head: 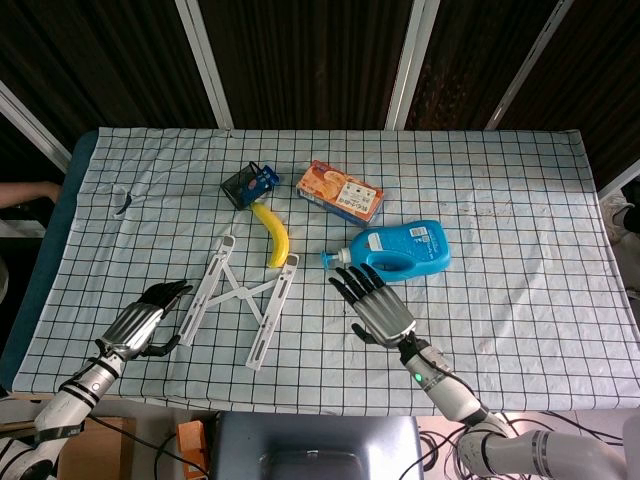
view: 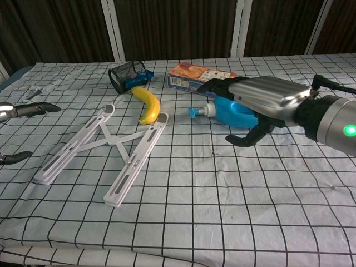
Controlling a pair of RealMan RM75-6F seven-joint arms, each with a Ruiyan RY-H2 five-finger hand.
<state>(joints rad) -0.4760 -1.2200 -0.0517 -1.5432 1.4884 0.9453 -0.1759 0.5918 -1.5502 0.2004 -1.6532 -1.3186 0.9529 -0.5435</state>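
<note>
We are holding our right hand (head: pixel 378 306) open, fingers spread, just near the blue bottle (head: pixel 400 250) lying mid-surface. Our left hand (head: pixel 148 318) is resting open beside the white stand (head: pixel 245 296), near the front edge.

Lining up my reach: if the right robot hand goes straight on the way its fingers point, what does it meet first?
Probably the blue bottle: the right robot hand points at its cap end, fingertips just short of it. Height is unclear.

Looking like a lab or test room: sitting on a gridded cloth (head: pixel 520 300) over a table, facing dark corrugated panels (head: pixel 310 60) and white frame bars (head: pixel 205 60), perhaps shutters.
</note>
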